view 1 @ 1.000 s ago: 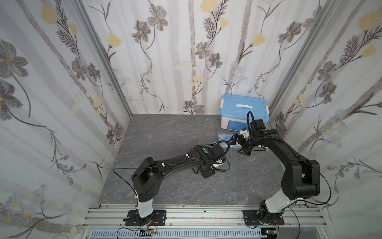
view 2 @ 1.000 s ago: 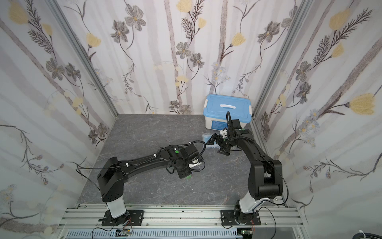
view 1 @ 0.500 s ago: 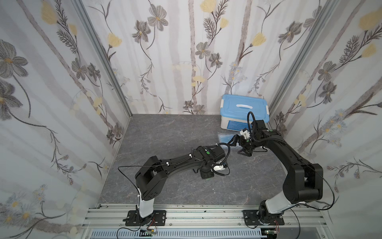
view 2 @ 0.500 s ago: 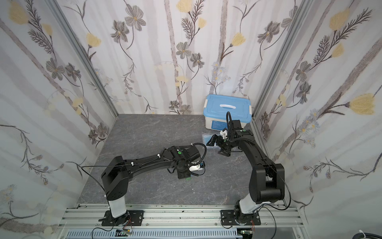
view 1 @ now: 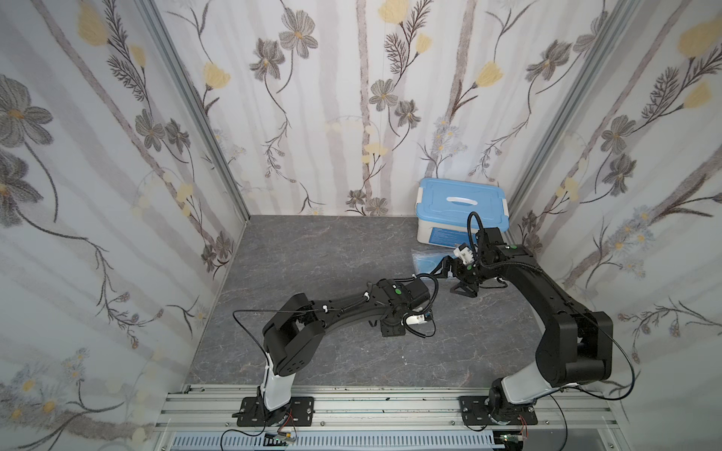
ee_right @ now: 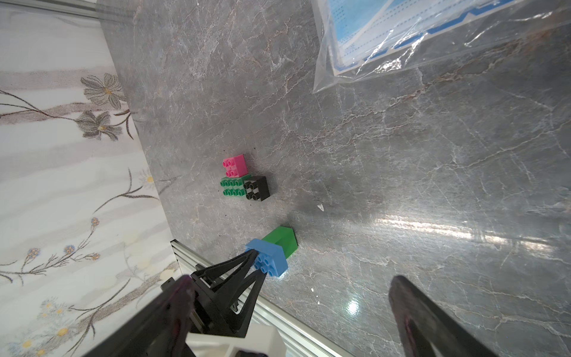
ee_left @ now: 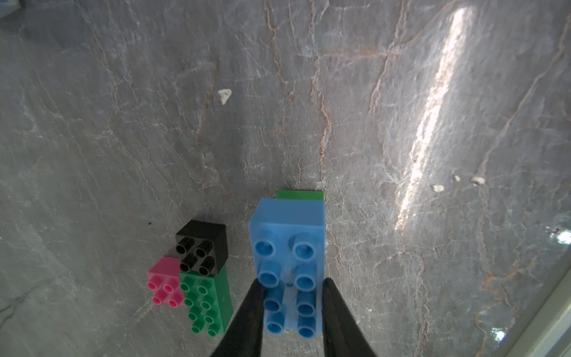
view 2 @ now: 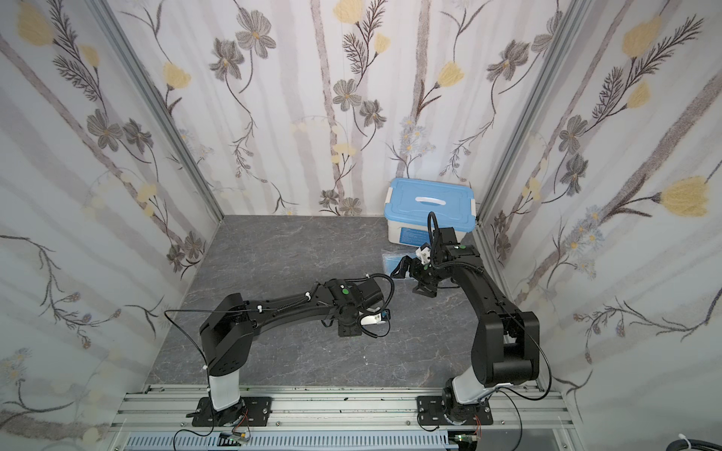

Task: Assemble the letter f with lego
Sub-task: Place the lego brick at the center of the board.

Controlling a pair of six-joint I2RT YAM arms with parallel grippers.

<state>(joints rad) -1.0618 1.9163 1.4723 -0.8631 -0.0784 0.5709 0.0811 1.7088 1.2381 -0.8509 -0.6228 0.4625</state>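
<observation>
- Low over the middle of the tabletop (ee_left: 309, 92), my left arm is stretching out from its base with the wrist bent down, so my left tool (ee_left: 292, 287) is pointing straight at the surface.
- My right arm is reaching toward the back right corner with its elbow raised, and my right tool (view 1: 453, 279) is hanging near the edge of the packet of masks (ee_right: 386, 37), just in front of the blue-lidded box (view 1: 461, 203).
- Nothing is standing between the two tools; they are hanging well apart.
- The lego is sitting in two clusters near each other. The black brick (ee_left: 202, 244) is sitting against one end of the long green brick (ee_left: 208, 306), and the pink brick (ee_left: 165, 275) is lying right up against that green one.
- My left tool is squeezing narrow on the long sides of the blue brick (ee_left: 289, 235), studs facing my wrist camera. A second green brick (ee_left: 299, 195) is showing from under its far end.
- My right tool is gaping wide, holding nothing and touching nothing.
</observation>
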